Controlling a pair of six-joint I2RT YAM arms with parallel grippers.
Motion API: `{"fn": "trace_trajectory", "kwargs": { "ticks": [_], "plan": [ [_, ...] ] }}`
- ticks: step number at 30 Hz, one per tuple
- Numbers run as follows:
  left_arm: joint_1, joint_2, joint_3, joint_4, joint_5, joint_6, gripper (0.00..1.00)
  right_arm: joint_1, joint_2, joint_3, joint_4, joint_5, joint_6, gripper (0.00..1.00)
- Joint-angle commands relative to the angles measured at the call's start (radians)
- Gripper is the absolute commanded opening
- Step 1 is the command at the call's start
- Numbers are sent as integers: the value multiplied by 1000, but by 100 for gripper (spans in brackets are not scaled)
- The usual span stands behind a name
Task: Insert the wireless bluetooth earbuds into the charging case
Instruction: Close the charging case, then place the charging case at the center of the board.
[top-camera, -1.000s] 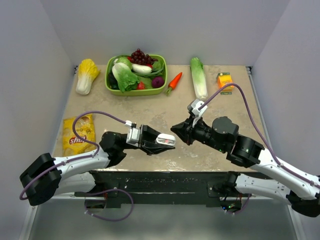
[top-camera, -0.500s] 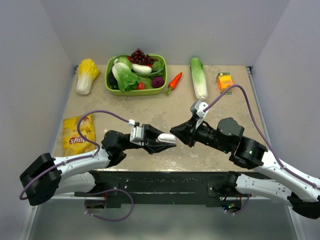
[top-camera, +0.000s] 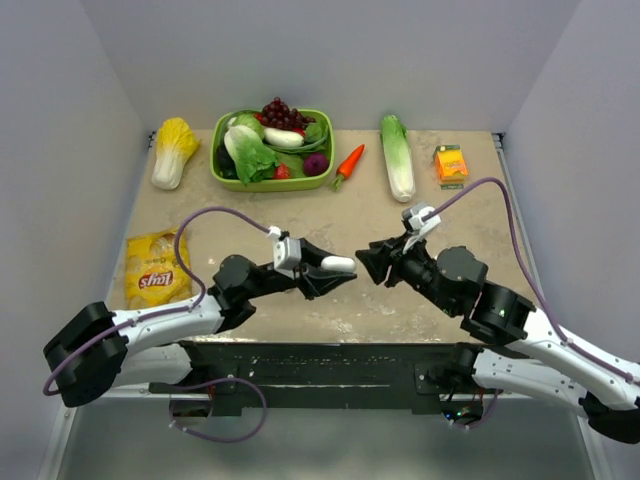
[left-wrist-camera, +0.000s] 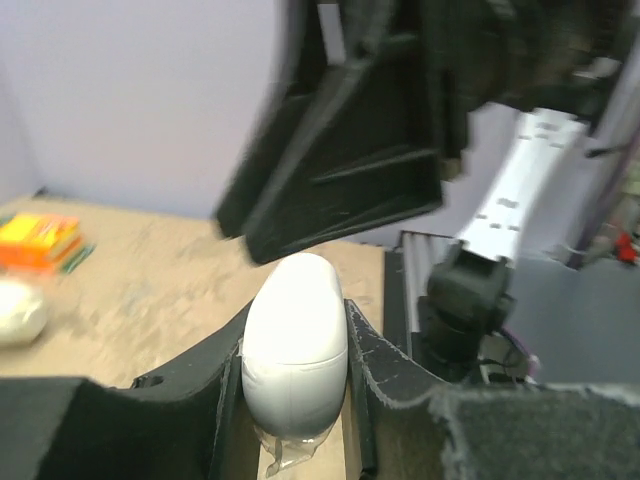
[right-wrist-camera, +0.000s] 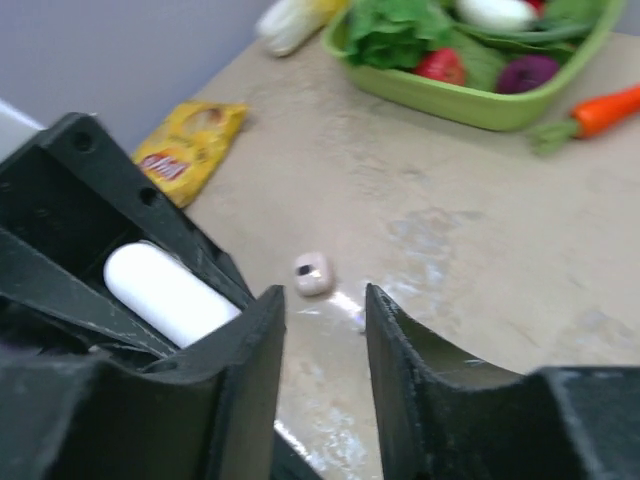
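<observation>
My left gripper (top-camera: 340, 266) is shut on the glossy white charging case (top-camera: 336, 264) and holds it above the table's middle front. In the left wrist view the case (left-wrist-camera: 295, 340) sits between the fingers, its lid closed along a visible seam. My right gripper (top-camera: 366, 262) faces it tip to tip, a short gap away, open and empty. In the right wrist view (right-wrist-camera: 322, 298) one tiny pale earbud (right-wrist-camera: 313, 273) lies on the table beyond the open jaws, next to the held case (right-wrist-camera: 165, 292). A second small white piece shows beside the earbud.
A green basket (top-camera: 272, 185) of vegetables stands at the back, with a yellow cabbage (top-camera: 174, 150) to its left and a carrot (top-camera: 348, 165) to its right. A long green vegetable (top-camera: 398, 155) and an orange box (top-camera: 450, 162) lie back right. A chips bag (top-camera: 157, 268) lies left.
The case, open a second ago, is now closed. My left gripper has carried it toward the back and slightly down. My right gripper has drawn back to the right.
</observation>
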Motion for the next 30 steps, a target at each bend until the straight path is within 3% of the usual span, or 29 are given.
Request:
{"fn": "trace_trajectory", "kwargs": {
  "ticks": [1, 7, 13, 24, 27, 28, 30],
  "plan": [
    [23, 118, 102, -187, -296, -96, 0, -10, -38, -108, 10, 368, 101, 44],
    [129, 368, 185, -306, -409, -323, 0, -11, 21, -197, 8, 341, 193, 48],
    [190, 545, 220, -277, -503, -368, 0, -11, 17, -255, 27, 283, 213, 49],
    [278, 763, 321, -337, -516, -420, 0, -11, 41, -278, 62, 226, 211, 50],
    [299, 795, 349, -358, -489, -423, 9, -11, 58, -275, 70, 210, 213, 50],
    [310, 801, 354, -364, -468, -425, 19, -11, 61, -275, 67, 209, 211, 51],
    [318, 810, 355, -369, -451, -437, 28, -11, 70, -272, 68, 206, 208, 51]
  ]
}}
